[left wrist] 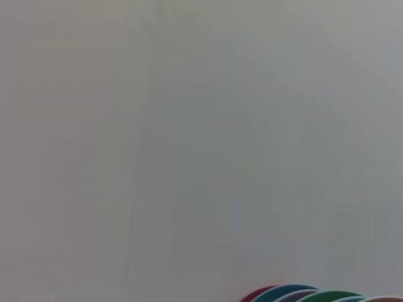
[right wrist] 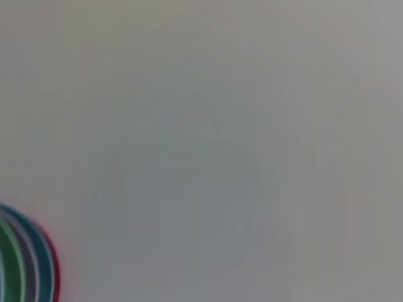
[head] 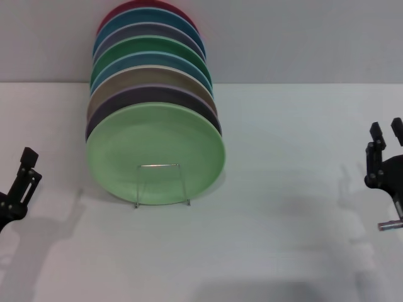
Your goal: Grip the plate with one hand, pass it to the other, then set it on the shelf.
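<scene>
The light green plate point(head: 155, 148) stands on edge in the head view, leaning back as the front one of a row of plates. The thin wire front loop of the shelf point(head: 160, 166) crosses its lower face, and the shelf's two legs rest on the white table. My left gripper point(head: 25, 165) hangs at the far left edge, well away from the plate and holding nothing. At the far right edge my right gripper point(head: 386, 131) is open and empty, its two fingers pointing up.
Behind the light green plate stand several other plates point(head: 151, 63) in red, blue, grey, darker green and tan. Their top edges point(left wrist: 315, 296) show in the left wrist view and their side edges point(right wrist: 25, 264) in the right wrist view. A white table point(head: 283, 239) and a grey wall surround them.
</scene>
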`<control>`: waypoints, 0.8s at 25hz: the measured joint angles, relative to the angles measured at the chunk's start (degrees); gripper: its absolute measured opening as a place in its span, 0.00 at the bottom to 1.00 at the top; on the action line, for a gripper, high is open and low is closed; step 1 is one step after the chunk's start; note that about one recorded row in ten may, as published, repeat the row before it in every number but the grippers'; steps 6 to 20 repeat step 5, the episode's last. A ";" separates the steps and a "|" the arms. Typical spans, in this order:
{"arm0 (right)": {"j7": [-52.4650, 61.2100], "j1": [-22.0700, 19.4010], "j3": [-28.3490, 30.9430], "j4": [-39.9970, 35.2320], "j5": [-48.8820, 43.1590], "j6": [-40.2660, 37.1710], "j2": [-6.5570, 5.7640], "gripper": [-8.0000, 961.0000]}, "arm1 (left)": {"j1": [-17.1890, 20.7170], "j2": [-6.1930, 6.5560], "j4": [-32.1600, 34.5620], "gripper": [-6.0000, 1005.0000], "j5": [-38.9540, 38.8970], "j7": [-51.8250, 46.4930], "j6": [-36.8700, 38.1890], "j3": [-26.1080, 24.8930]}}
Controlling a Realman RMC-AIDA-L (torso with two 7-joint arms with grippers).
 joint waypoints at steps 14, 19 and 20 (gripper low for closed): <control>14.29 2.94 -0.31 -8.91 -0.31 -0.25 -0.12 0.28 | -0.74 -0.08 0.09 0.69 -0.06 -1.53 -1.79 -2.32; 14.29 2.94 -0.31 -8.91 -0.31 -0.25 -0.12 0.28 | -0.74 -0.08 0.09 0.69 -0.06 -1.53 -1.79 -2.32; 14.29 2.94 -0.31 -8.91 -0.31 -0.25 -0.12 0.28 | -0.74 -0.08 0.09 0.69 -0.06 -1.53 -1.79 -2.32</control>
